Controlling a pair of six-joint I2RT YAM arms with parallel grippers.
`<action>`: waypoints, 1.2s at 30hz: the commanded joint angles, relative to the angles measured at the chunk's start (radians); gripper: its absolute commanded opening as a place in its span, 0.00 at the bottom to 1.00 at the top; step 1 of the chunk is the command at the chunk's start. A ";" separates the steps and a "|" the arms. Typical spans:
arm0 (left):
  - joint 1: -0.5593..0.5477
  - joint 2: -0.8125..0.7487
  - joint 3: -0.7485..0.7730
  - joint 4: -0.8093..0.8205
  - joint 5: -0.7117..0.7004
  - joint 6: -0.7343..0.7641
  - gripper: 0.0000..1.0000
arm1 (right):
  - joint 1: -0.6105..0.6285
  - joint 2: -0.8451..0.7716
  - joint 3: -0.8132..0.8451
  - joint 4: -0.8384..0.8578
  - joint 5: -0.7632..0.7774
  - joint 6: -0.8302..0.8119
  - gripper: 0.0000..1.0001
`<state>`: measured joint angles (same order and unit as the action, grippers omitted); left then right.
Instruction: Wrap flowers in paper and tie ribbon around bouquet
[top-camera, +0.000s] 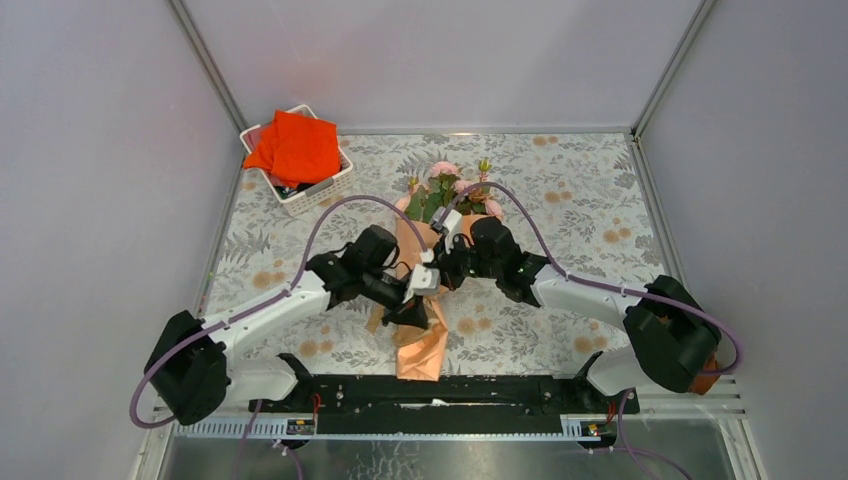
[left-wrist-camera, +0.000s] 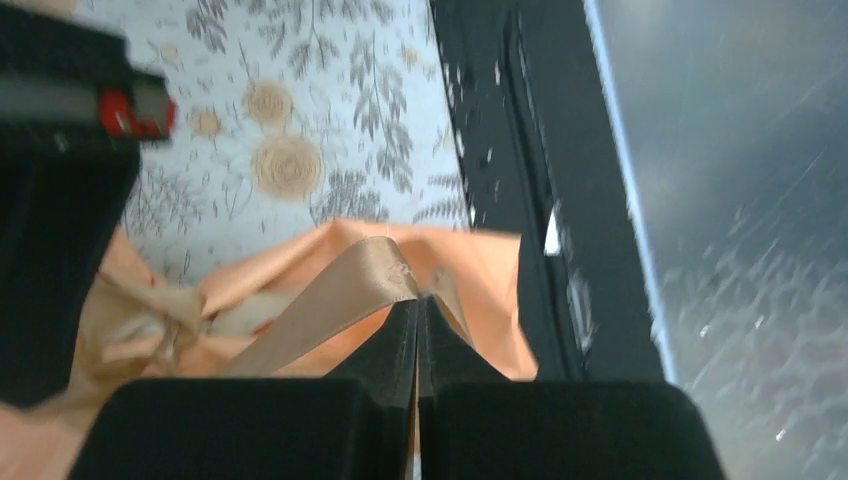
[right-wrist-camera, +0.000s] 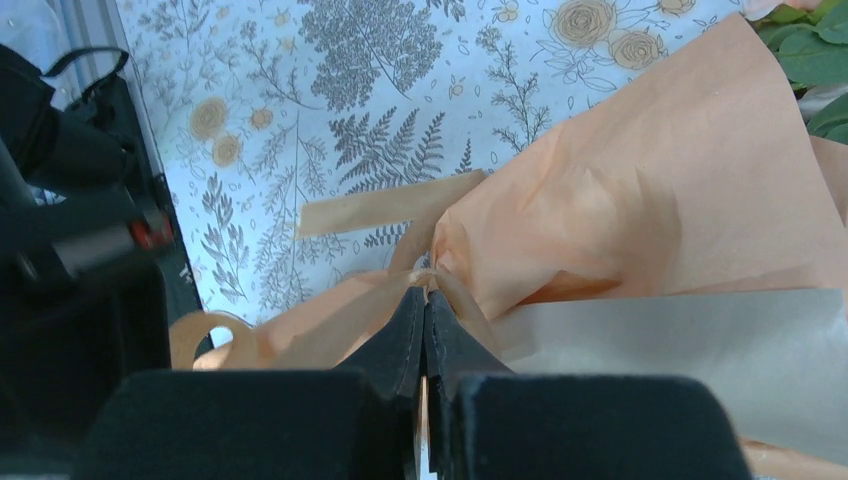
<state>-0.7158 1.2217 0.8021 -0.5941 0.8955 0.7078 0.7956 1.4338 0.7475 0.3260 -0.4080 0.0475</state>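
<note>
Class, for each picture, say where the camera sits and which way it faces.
Top external: above and behind the bases, looking down at the table; left arm, right arm visible.
Left wrist: on left arm, facing the table's near rail; shut jaws pinch the ribbon.
Right wrist: faces left over the paper; shut jaws on ribbon.
Wrist views share ribbon, paper.

On my feed the tabletop (top-camera: 580, 180) is covered in a pale print of grey ferns and tan roses. Plain grey-white walls close it in: a back wall (top-camera: 440, 60), a left wall (top-camera: 90, 150) and a right wall (top-camera: 770, 150). Slim metal posts (top-camera: 207, 65) rise at the far corners. A white basket (top-camera: 305, 203) holding an orange-red cloth (top-camera: 296, 147) sits at the far left corner. A black rail (top-camera: 430, 395) lines the near edge, with a brushed metal panel (top-camera: 450, 462) below it. The light is soft and even.
</note>
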 joint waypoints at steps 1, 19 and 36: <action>-0.051 0.046 -0.077 0.607 0.107 -0.744 0.00 | -0.006 0.005 0.082 -0.005 0.039 0.104 0.00; -0.192 0.026 -0.233 0.904 -0.131 -0.502 0.53 | -0.017 -0.030 0.110 -0.138 0.065 0.174 0.00; 0.382 -0.168 -0.257 0.564 -0.089 -0.369 0.52 | 0.043 0.058 0.207 -0.153 0.072 0.318 0.00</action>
<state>-0.3786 1.0645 0.6304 -0.2096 0.8375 0.4591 0.8162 1.4727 0.9085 0.1093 -0.3550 0.2703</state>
